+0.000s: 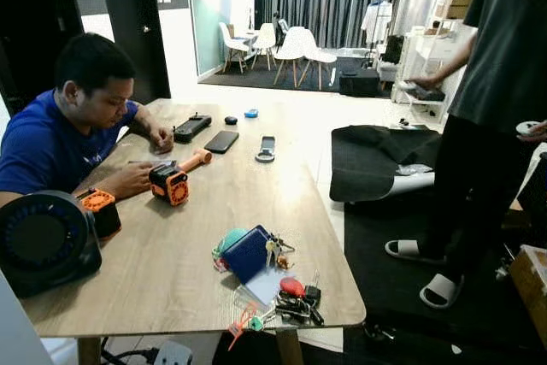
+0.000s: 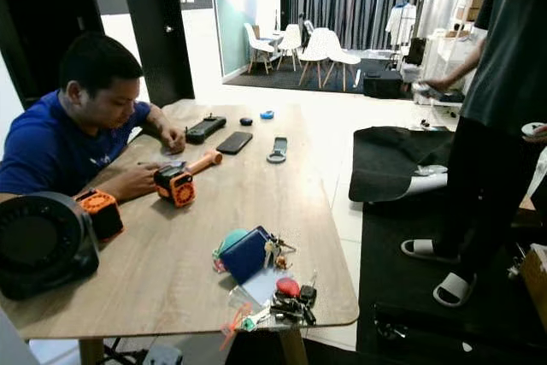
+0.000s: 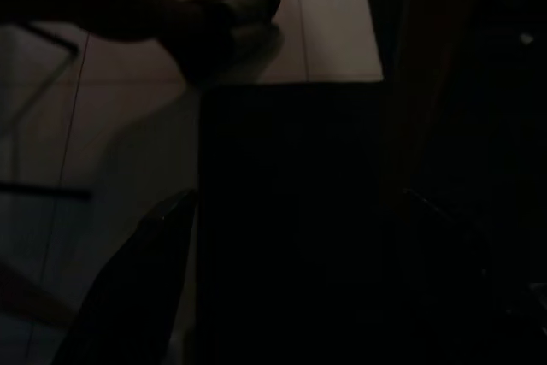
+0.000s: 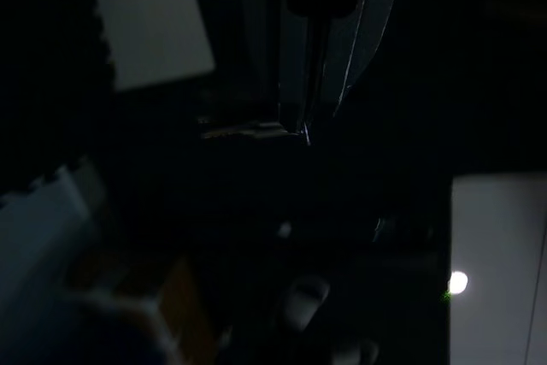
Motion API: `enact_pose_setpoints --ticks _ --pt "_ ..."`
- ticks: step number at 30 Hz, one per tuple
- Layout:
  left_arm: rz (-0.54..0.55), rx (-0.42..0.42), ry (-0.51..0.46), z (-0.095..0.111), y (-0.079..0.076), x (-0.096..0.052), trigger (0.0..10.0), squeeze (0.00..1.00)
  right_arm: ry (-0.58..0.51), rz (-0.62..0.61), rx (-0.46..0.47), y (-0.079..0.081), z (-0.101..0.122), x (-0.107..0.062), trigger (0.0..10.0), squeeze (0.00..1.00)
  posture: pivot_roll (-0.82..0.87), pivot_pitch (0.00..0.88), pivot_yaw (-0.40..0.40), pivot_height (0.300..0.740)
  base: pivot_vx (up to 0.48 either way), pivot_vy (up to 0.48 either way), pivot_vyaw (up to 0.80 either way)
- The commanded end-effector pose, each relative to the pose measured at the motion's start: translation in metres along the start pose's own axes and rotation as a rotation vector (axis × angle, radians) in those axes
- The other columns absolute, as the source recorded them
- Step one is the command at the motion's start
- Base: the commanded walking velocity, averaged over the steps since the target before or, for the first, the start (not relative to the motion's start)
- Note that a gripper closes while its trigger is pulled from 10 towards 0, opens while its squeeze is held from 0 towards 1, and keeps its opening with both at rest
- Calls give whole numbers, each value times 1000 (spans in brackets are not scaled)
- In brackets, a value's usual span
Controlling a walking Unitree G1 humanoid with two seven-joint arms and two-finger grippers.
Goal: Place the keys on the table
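Lying on the table (image 1: 171, 245), beside the blue wallet (image 1: 248, 252): keys (image 1: 295, 303) (both grippers' finger state impossible to tell, views dark).

Two people: one seated (image 1: 64, 130), one standing (image 1: 487, 117). One bench (image 1: 154, 271) carrying two orange-and-black tools (image 1: 171, 181) (image 1: 101, 208), one black phone (image 1: 221, 141), one blue wallet (image 1: 247, 253).

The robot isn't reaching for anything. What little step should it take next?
Probably a step up to the table, since keys already lie in a heap at its near corner by the blue pouch. Both wrist views are too dark to show whether a gripper holds keys.
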State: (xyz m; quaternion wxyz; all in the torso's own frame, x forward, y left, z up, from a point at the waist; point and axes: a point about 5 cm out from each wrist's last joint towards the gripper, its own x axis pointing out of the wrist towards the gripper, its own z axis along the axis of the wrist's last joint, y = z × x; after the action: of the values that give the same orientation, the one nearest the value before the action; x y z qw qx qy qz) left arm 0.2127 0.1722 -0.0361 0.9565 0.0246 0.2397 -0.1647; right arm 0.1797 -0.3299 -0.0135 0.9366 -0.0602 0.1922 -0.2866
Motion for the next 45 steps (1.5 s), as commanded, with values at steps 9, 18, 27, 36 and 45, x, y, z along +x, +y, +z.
enact_pose_setpoints --ticks 9,18,27,36,45 --pt "-111 40 30 -4 -4 -6 10000 0 -446 -4 173 0 141 45 10000 0 49 22 19 740 0 0 0" --pt "-248 87 72 -6 -14 -10 10000 0 -552 326 199 69 223 49 10000 0 52 24 16 740 0 0 0" --pt "-288 129 70 -1 -16 -10 10000 0 -605 676 181 154 274 26 10000 0 50 28 20 740 0 0 0" --pt "-317 128 56 3 -19 -9 10000 0 -571 947 35 217 268 -5 10000 0 58 29 13 740 0 0 0" --pt "-338 120 48 6 -22 -10 10000 0 -539 1068 68 247 254 -25 10000 0 58 39 19 740 0 0 0"
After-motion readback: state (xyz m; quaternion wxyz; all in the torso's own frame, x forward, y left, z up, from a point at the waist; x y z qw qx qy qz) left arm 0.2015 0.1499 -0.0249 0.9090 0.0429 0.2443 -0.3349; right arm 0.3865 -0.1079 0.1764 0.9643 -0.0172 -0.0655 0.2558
